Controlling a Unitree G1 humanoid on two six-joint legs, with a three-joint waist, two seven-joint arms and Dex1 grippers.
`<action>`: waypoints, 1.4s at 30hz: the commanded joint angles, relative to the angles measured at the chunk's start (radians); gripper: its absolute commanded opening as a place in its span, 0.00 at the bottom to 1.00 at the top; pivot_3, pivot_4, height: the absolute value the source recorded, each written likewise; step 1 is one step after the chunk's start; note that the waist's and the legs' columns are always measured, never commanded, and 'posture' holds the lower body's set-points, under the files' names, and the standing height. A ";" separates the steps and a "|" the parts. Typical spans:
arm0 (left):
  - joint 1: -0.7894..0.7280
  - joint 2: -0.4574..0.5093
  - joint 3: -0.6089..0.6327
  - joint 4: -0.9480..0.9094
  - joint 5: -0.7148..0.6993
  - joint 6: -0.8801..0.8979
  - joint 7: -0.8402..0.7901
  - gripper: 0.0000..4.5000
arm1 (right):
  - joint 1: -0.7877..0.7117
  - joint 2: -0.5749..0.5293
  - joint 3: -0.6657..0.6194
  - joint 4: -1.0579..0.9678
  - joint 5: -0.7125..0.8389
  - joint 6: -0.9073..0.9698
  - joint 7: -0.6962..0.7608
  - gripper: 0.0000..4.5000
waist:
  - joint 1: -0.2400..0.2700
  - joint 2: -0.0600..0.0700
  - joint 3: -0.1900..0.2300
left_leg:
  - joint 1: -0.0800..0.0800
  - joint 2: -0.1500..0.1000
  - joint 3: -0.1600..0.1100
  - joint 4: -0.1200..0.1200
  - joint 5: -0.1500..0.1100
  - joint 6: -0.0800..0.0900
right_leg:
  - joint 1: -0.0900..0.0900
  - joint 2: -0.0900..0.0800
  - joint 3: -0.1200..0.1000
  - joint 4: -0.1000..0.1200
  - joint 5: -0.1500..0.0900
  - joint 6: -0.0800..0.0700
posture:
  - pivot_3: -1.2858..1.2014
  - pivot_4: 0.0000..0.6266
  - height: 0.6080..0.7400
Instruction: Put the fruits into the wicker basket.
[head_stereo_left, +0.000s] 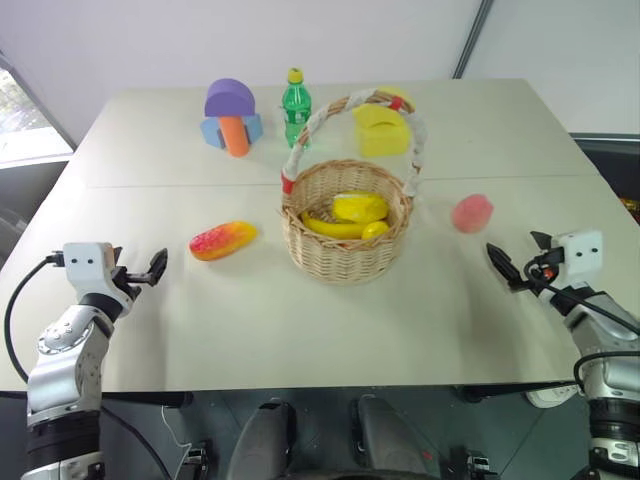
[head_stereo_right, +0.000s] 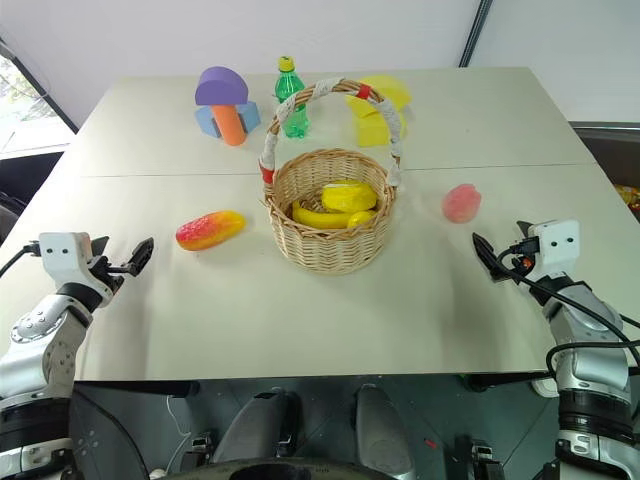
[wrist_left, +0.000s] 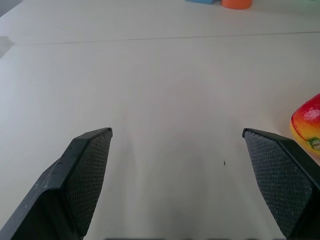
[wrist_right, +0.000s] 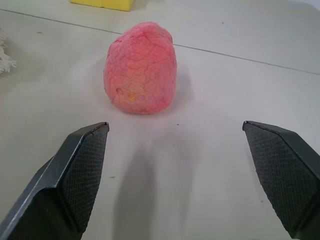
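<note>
The wicker basket (head_stereo_left: 345, 245) stands mid-table with its white-and-red handle arched over it. Inside lie a yellow banana (head_stereo_left: 333, 227) and lemon-like pieces (head_stereo_left: 360, 207). A red-orange-yellow mango (head_stereo_left: 222, 240) lies on the table left of the basket. A pink peach (head_stereo_left: 472, 213) sits to the basket's right. My left gripper (head_stereo_left: 155, 267) hovers open near the table's front left, the mango off to its right (wrist_left: 307, 125). My right gripper (head_stereo_left: 503, 266) is open at the front right, with the peach (wrist_right: 141, 75) a short way ahead of its fingers. Neither gripper holds anything.
At the back of the table stand a green bottle (head_stereo_left: 295, 106), a purple, orange and blue block stack (head_stereo_left: 231, 117) and yellow foam blocks (head_stereo_left: 381, 125). The table's front edge (head_stereo_left: 330, 378) runs nearer to me than both grippers.
</note>
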 joint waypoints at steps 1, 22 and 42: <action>0.005 0.007 0.006 -0.035 0.009 -0.004 0.008 1.00 | -0.010 -0.007 -0.021 -0.034 0.005 -0.022 -0.003 0.99 | 0.000 0.000 0.000 | 0.000 0.000 0.000 0.000 0.000 0.000 | 0.000 0.000 0.000 0.000 0.000 0.000 | 0.52 0.24 1.00; -0.089 0.032 -0.056 -0.108 -0.074 0.078 -0.122 1.00 | -0.013 -0.036 -0.028 -0.248 0.055 0.070 0.012 0.99 | 0.002 0.000 0.000 | 0.000 0.000 0.000 0.000 0.000 0.000 | 0.000 0.000 0.000 0.000 0.000 0.000 | 0.52 0.24 1.00; -0.592 0.267 -0.559 0.338 0.176 0.072 -0.669 1.00 | -0.013 -0.166 0.203 -0.826 0.320 0.433 0.197 0.99 | 0.002 -0.002 0.001 | -0.002 0.000 -0.002 0.000 0.000 0.000 | -0.001 0.001 -0.002 -0.001 0.000 0.000 | 0.52 0.24 1.00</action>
